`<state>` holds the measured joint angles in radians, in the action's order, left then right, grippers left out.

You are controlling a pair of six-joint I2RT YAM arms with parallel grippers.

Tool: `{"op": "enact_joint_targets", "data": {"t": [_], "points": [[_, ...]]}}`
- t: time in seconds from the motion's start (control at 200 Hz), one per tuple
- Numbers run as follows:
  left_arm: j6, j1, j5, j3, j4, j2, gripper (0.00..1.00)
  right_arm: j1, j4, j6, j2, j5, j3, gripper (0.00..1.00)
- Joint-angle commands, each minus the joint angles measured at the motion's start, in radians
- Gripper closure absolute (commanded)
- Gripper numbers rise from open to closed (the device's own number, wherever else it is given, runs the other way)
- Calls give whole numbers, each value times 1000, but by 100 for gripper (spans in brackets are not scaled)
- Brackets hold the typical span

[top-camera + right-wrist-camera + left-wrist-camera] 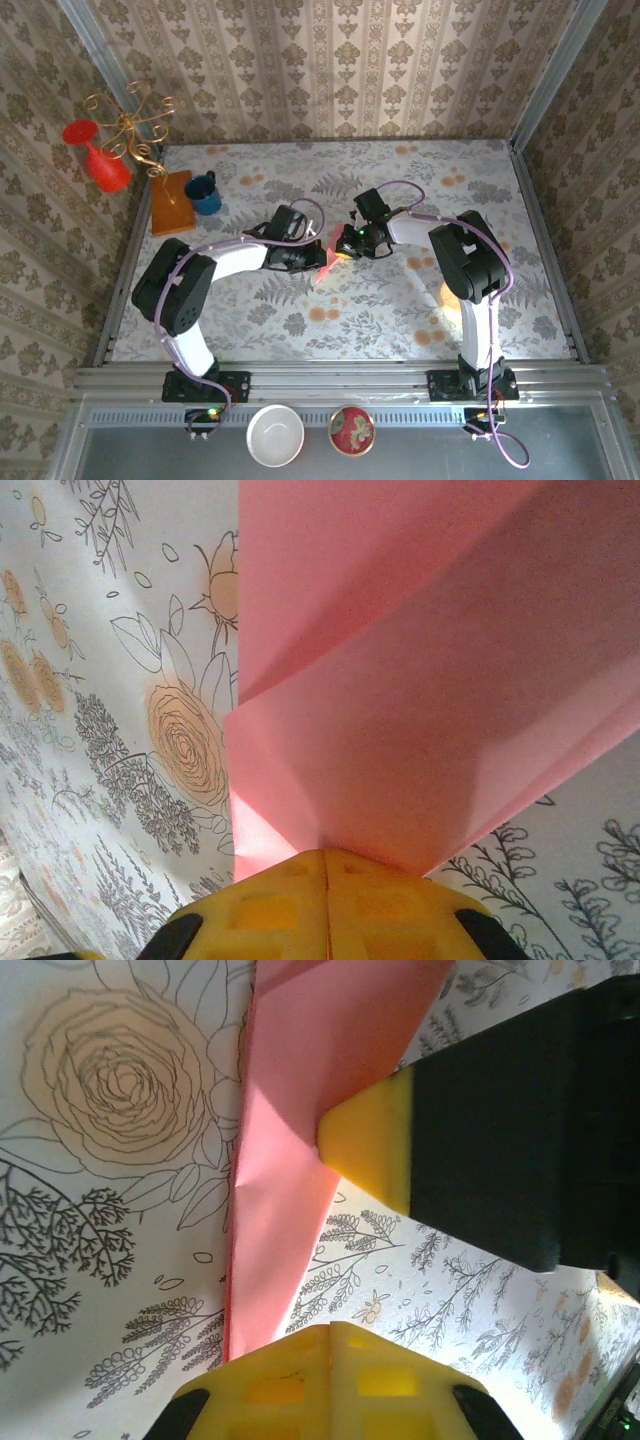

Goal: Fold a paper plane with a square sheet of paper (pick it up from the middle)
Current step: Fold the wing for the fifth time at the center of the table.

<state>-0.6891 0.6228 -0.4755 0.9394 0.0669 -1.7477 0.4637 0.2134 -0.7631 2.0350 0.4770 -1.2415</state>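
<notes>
Bottom centre of the left wrist view, the left gripper point(330, 1338) is clenched, fingertips pressed flat together; the narrow lower end of the salmon-pink paper point(285, 1150) runs behind the left finger and is not nipped between them. Bottom centre of the right wrist view, the right gripper point(325, 860) is clamped on the same paper, which fans upward from the grasp in overlapping layers with sharp creases. In the top view both arms meet at mid-frame with the paper a small sliver between them, over the floral table point(400, 300). Judging by the layers and the tapering outline, several folds are done and the sheet is no longer square. Whether the dart is finished I cannot tell; final creasing and setting it down seem left. Far upper left stand the blue mug point(205, 193), the orange-brown board point(168, 205) and the red vase point(103, 160), untouched.
</notes>
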Motion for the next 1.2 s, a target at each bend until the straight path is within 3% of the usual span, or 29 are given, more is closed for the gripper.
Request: {"op": "enact_joint_targets", "data": {"t": [0.0, 0.55, 1.195], "points": [[-20, 3, -35, 42, 13, -17, 100, 0, 57, -13, -7, -4, 31, 90], [1, 8, 15, 44, 154, -113, 100, -17, 31, 83, -55, 47, -34, 89], [18, 10, -5, 54, 172, -96, 100, -48, 147, 206, 107, -25, -191, 89]]}}
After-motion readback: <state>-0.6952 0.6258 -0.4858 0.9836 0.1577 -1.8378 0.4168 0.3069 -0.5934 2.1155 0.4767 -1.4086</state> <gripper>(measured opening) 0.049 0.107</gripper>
